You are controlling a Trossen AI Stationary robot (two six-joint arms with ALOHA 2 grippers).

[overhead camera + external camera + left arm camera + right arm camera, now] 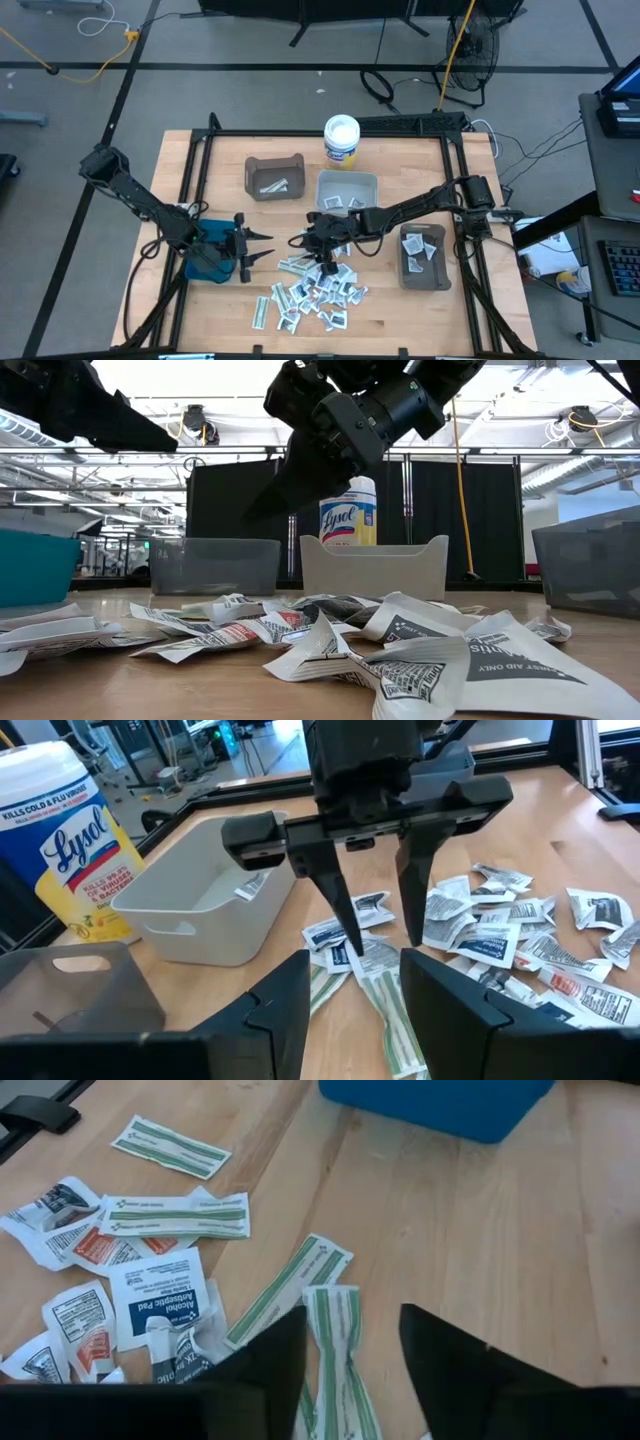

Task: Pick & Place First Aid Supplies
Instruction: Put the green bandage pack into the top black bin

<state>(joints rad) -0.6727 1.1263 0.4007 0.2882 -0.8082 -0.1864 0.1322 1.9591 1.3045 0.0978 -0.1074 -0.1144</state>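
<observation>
The first aid supplies (315, 293) are a heap of small white packets and green-striped strips lying flat on the wooden table near its front edge. My right gripper (383, 948) hangs open just above the heap's far-left part, fingers slanting down and clear of the packets. A green-striped strip (335, 1345) lies on the table below the gap between its fingers. My left gripper (262, 247) stands open to the left of the heap, beside the blue bin (205, 258), pointing toward the right gripper with nothing between its fingers.
A dark grey bin (275, 176) and a light grey bin (347, 188) stand behind the heap, and another dark bin (423, 258) to its right; each holds a few packets. A white Lysol tub (341, 140) stands at the far edge. A black frame borders the table.
</observation>
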